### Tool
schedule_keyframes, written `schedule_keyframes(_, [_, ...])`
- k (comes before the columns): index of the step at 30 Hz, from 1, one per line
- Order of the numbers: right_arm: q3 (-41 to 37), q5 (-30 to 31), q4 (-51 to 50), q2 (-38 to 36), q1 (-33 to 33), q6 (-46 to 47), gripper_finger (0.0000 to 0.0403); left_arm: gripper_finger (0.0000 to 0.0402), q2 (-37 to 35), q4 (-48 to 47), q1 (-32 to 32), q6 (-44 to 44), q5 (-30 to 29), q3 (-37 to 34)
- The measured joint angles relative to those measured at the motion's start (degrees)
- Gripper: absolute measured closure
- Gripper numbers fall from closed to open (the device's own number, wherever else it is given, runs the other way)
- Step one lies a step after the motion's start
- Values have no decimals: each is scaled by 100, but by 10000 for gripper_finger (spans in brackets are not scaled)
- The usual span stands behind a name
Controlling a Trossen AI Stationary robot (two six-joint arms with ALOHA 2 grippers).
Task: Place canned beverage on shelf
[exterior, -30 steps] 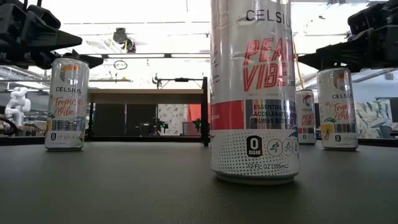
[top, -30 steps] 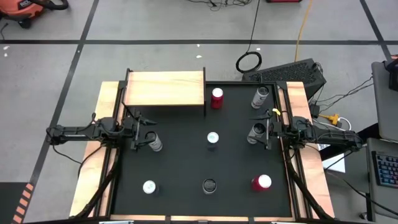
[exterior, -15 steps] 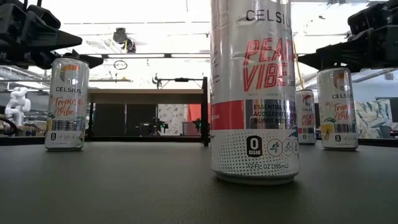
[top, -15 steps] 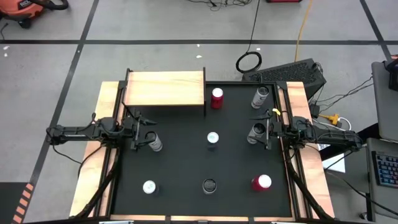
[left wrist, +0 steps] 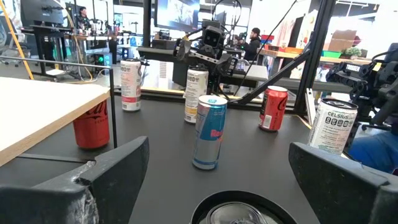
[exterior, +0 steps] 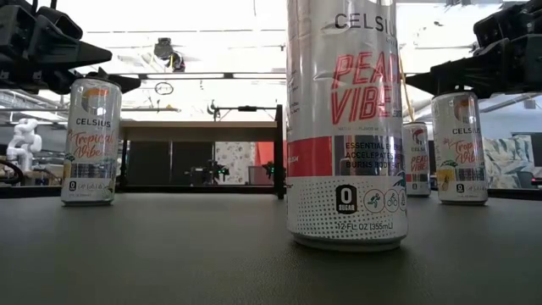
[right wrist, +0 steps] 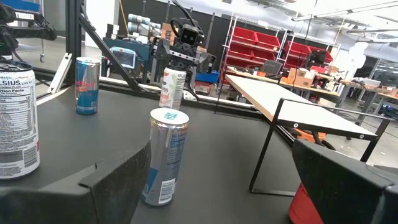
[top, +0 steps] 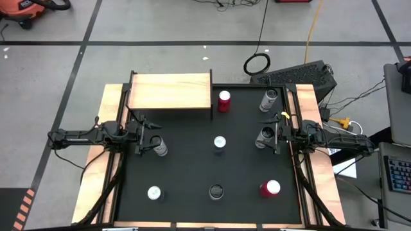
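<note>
Nothing has moved since the earlier frame. Both tools hang with fingers spread wide, gripping nothing. Right under the left tool (top: pixel 149 136) stands a silver can (top: pixel 160 148), seemingly between its fingers. Another can (top: pixel 266 135) stands just beside the right tool (top: pixel 275 133). Beyond the left tool, at the bench's (top: pixel 192 173) far edge, the shelf (top: pixel 170 90) carries no cans.
</note>
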Motion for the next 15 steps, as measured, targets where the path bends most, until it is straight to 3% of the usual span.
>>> schedule_keyframes(15, [0, -17, 17, -2, 0, -322, 30, 13, 0, 0, 0, 0, 0, 0])
